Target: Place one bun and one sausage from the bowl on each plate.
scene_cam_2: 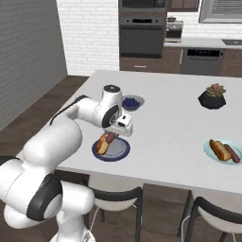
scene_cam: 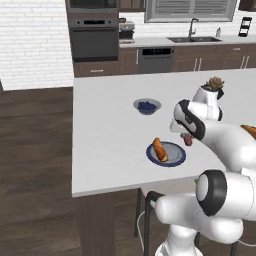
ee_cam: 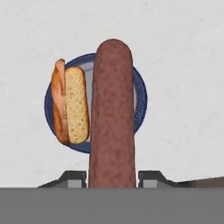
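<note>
Closest in the hand view: pincer (ee_cam: 112, 177) at the bottom middle, closed partway around a long reddish-brown sausage (ee_cam: 112, 118), one dark finger (ee_cam: 72, 178) pressed on each side. Sausage pointing straight up the middle of that frame, hanging above the plate.

Just under it: grey-blue plate with the dark blue rim (ee_cam: 141, 98) on the white surface (ee_cam: 183, 65), with a split bun (ee_cam: 70, 105) lying on its left half. Sausage not yet down on the plate.

In the right base view: same plate (scene_cam_2: 121, 149) left of centre near the front edge of the surface (scene_cam_2: 165, 123), bun (scene_cam_2: 101, 145) on its left part, pincer (scene_cam_2: 113, 136) just above it with the sausage (scene_cam_2: 110, 137) poking down.

In the left base view: plate (scene_cam: 175, 155) in the middle of the frame, bun (scene_cam: 159, 149) on its left side, sausage (scene_cam: 188, 140) just right of the plate, under the white arm.

Farther right in the right base view: pale teal plate (scene_cam_2: 208, 150) at the right edge, already carrying a bun (scene_cam_2: 217, 149) and a sausage (scene_cam_2: 231, 152) side by side.

Farther back: small grey bowl of blue berries (scene_cam_2: 132, 102) behind the rimmed plate, and a black plant pot (scene_cam_2: 212, 99) at upper right.
</note>
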### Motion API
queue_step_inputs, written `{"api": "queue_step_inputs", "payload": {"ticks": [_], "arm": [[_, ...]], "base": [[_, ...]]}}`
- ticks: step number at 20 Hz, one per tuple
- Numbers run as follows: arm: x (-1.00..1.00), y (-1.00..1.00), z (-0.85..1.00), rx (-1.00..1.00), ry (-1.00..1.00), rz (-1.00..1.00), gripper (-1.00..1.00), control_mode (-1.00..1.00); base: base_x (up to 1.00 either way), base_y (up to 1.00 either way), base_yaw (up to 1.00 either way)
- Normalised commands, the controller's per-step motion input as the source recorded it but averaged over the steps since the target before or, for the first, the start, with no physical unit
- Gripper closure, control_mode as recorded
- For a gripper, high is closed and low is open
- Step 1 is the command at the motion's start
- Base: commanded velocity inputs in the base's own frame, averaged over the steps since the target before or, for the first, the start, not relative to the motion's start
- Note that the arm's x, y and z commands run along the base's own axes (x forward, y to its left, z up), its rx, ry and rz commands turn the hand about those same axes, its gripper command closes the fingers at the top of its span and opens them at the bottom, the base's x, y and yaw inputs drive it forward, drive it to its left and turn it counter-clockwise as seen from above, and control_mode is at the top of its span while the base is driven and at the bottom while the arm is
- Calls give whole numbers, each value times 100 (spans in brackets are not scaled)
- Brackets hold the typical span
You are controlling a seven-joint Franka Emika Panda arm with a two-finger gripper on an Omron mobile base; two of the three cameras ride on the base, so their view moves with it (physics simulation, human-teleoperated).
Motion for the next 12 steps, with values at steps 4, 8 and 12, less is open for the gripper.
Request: {"api": "queue_step_inputs", "payload": {"ticks": [4, 8, 12], "arm": [[35, -5, -48, 3, 0, 26, 100, -100], [31, 0, -45, 0, -1, 19, 100, -100], [29, 0, -65, -1, -1, 8, 100, -100]], "base": [[0, 0, 0], [0, 0, 0], [0, 0, 0]]}}
